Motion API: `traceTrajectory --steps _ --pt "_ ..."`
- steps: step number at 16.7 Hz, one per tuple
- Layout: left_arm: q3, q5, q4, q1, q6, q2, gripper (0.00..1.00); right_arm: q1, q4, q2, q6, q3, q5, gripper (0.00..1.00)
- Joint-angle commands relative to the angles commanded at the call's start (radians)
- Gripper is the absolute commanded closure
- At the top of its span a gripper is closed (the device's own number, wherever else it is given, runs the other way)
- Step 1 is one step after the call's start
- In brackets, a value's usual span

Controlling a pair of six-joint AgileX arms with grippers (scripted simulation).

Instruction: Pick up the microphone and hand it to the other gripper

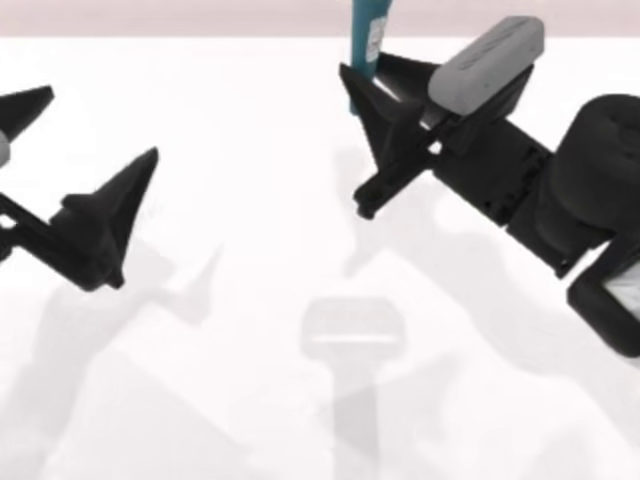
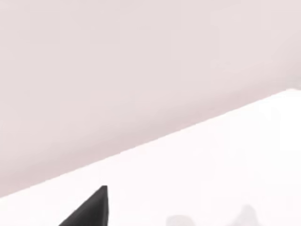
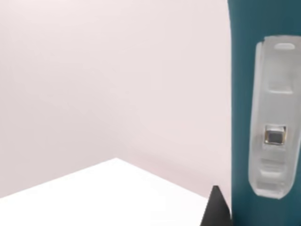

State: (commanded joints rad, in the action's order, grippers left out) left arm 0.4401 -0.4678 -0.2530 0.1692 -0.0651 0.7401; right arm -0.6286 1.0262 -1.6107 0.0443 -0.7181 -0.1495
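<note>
While the black two-finger right gripper (image 1: 375,105) held the slim teal-handled microphone (image 1: 368,30) clamped upright above the white bench (image 1: 250,120), the left gripper (image 1: 85,190), fingers spread wide, waited well apart, so closing that gap seemed next.

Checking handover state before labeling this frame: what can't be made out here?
- Microphone head: cut off by the top view's upper edge; the right wrist view shows only the handle and switch plate.
- Right gripper: its contact with the handle is hidden by its own fingers.
- Left gripper: its arm runs off the top view's left edge; the left wrist view shows one fingertip only.
</note>
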Motion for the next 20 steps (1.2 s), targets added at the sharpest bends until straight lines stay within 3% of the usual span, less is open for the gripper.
traceTrajectory --steps 5,9,16,20 --pt "0.207 -0.22 -0.12 0.08 -0.028 0.353 0.0 0.0 0.0 0.0 0.0 0.0 0.0 1.0" --pt "0.314 -0.324 -0.185 0.118 -0.045 0.504 0.0 0.0 0.0 0.0 0.0 0.0 0.0 1.0" --pt "0.327 -0.334 -0.192 0.12 -0.047 0.523 0.0 0.0 0.0 0.0 0.0 0.0 0.0 1.0" --pt "0.408 -0.273 -0.217 0.189 -0.045 0.623 0.0 0.0 0.0 0.0 0.0 0.0 0.0 1.0"
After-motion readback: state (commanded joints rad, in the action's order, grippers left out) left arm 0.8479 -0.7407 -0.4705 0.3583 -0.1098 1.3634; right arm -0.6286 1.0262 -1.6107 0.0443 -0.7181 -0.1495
